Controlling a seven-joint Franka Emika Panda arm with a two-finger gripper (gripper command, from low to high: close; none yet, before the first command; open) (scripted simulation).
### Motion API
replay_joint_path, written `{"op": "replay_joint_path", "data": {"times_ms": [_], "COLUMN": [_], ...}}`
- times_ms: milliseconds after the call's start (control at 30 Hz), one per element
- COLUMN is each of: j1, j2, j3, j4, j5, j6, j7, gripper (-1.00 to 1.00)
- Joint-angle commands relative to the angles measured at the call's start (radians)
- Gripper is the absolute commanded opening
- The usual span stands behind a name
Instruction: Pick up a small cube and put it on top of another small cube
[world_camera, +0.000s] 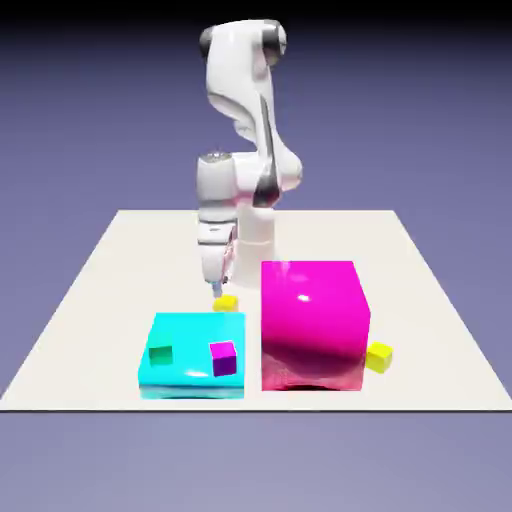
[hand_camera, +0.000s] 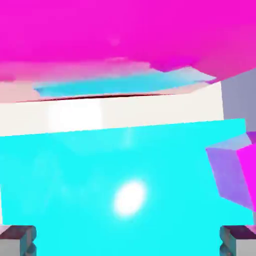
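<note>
In the exterior view one small yellow cube (world_camera: 226, 302) lies on the table just behind the cyan block. My gripper (world_camera: 217, 289) hangs above the cyan block; it does not touch the cube. The second small yellow cube (world_camera: 379, 356) rests on the table by the magenta block's lower right corner. In the hand view my gripper (hand_camera: 127, 243) is open: the grey fingertips (hand_camera: 18, 240) stand far apart at the bottom corners, and only cyan surface shows between them. Neither yellow cube appears in the hand view.
A flat cyan block (world_camera: 190, 335) carries a tiny green cube (world_camera: 160, 353) and a tiny purple cube (world_camera: 222, 358). A tall magenta block (world_camera: 312, 320) stands to its right. In the hand view the cyan block (hand_camera: 100, 165) fills the lower half, the magenta block (hand_camera: 125, 35) the top, the purple cube (hand_camera: 235, 172) the right edge.
</note>
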Motion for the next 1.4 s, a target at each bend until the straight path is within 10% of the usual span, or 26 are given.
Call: {"op": "replay_joint_path", "data": {"times_ms": [0, 967, 1333, 1367], "j1": [0.002, -0.017, -0.219, -0.219], "j2": [0.006, 0.069, 0.442, 0.442], "j3": [-0.01, -0.168, 0.172, 0.172], "j4": [-0.002, -0.168, -0.169, -0.169], "j5": [-0.004, -0.125, 0.259, 0.259], "j6": [-0.008, -0.195, 0.158, 0.158], "j7": [-0.044, -1.252, -1.507, -1.507], "gripper": [0.0, 0.0, 0.0, -1.0]}}
